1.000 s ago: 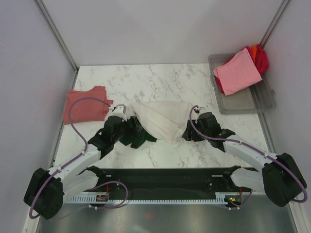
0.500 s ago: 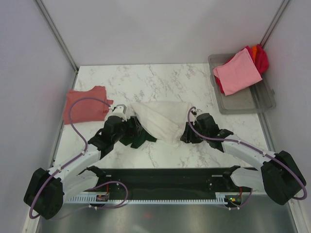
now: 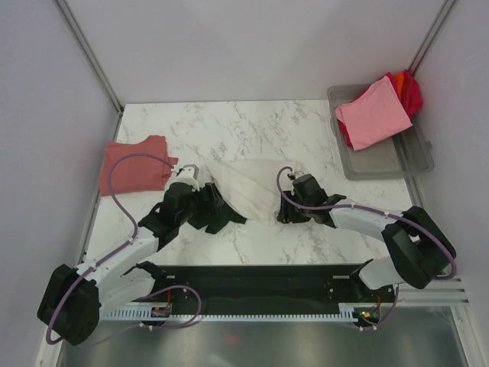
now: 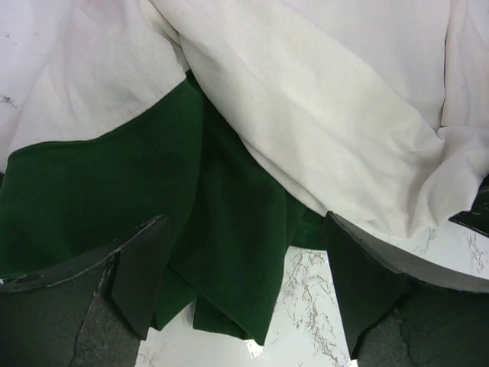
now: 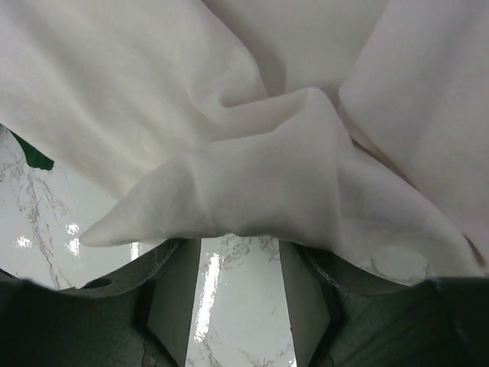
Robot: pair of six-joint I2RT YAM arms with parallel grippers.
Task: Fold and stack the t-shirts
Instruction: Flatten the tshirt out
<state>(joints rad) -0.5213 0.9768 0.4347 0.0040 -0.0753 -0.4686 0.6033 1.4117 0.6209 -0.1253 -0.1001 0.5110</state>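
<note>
A cream-white t-shirt [image 3: 246, 186] lies crumpled mid-table, overlapping a dark green t-shirt [image 3: 212, 215]. A dusty brick-red t-shirt [image 3: 134, 164] lies folded at the left edge. My left gripper [image 3: 205, 200] sits at the green shirt's left side. In the left wrist view it [image 4: 244, 223] is open wide, with green cloth [image 4: 221, 229] lying loose between the fingers [image 4: 141, 275] and white cloth [image 4: 321, 99] beyond. My right gripper [image 3: 281, 211] is at the white shirt's near right edge. Seen from the right wrist it [image 5: 238, 248] is open, marble showing in the gap, and a white fold [image 5: 252, 183] drapes over its fingertips.
A grey tray [image 3: 412, 157] stands at the back right holding a pink shirt [image 3: 373, 113] over red and orange cloth [image 3: 409, 88]. Grey walls close in the marble table [image 3: 244, 122] on three sides. A black rail runs along the near edge.
My right arm has slid left, bringing its gripper up against the white shirt's near edge. Its jaws narrowed slightly and are still closing. The left arm has not moved.
</note>
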